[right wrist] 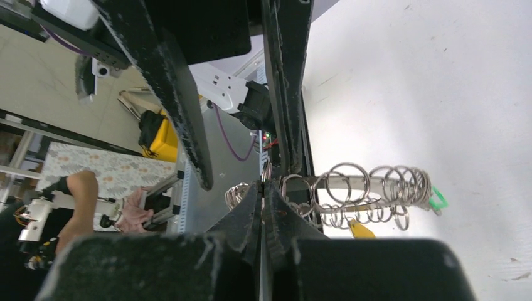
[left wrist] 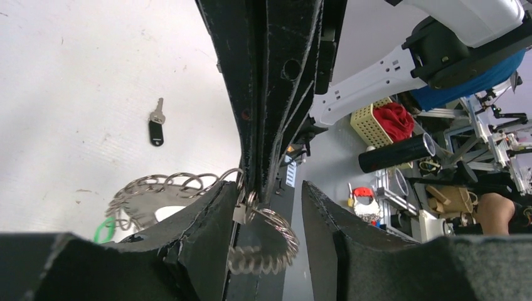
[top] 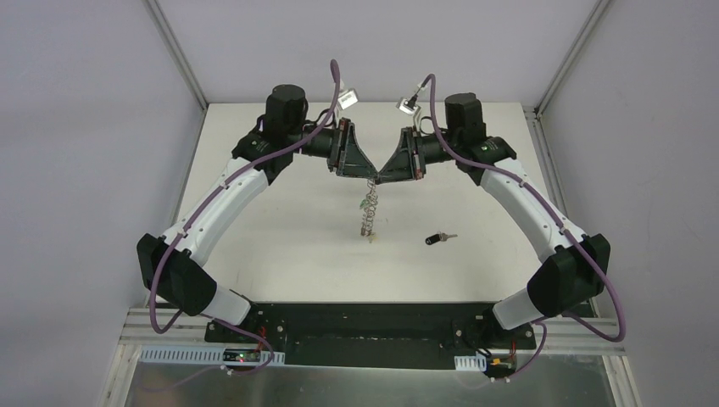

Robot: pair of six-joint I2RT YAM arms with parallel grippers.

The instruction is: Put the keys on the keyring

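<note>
Right gripper (right wrist: 263,202): my fingers are pressed together, pinching the keyring (right wrist: 351,187) at one end of its loop.
Left gripper (left wrist: 268,191): my fingers are spread. The ring's coil runs through the gap, and one finger may brush it, but I see no pinch.
Keyring, place: it is held at the centre of the top view, where my two grippers meet tip to tip. From there it hangs straight down the frame, with its lower end well above the table (top: 280,212).
Keys at the ring: the green key (right wrist: 439,199) and the yellow key (right wrist: 359,230) sit at the end far from my pinch. I judge them already threaded on, though the joints are too small to confirm.
Black key (top: 437,239): it lies alone on the table, apart from the ring, just to the lower right of the ring's hanging end in the top view.
Black key, long axis: it runs nearly left to right across the top view, with the plastic head at the left and the blade pointing right and slightly up.
Nearer arm: the black key is on the right arm's side of the ring.
Deciding relation: the nearer gripper is the one holding the ring, and the free one is the left. I judge that either the left must reach across beneath the ring, or the ring must first change grippers.
</note>
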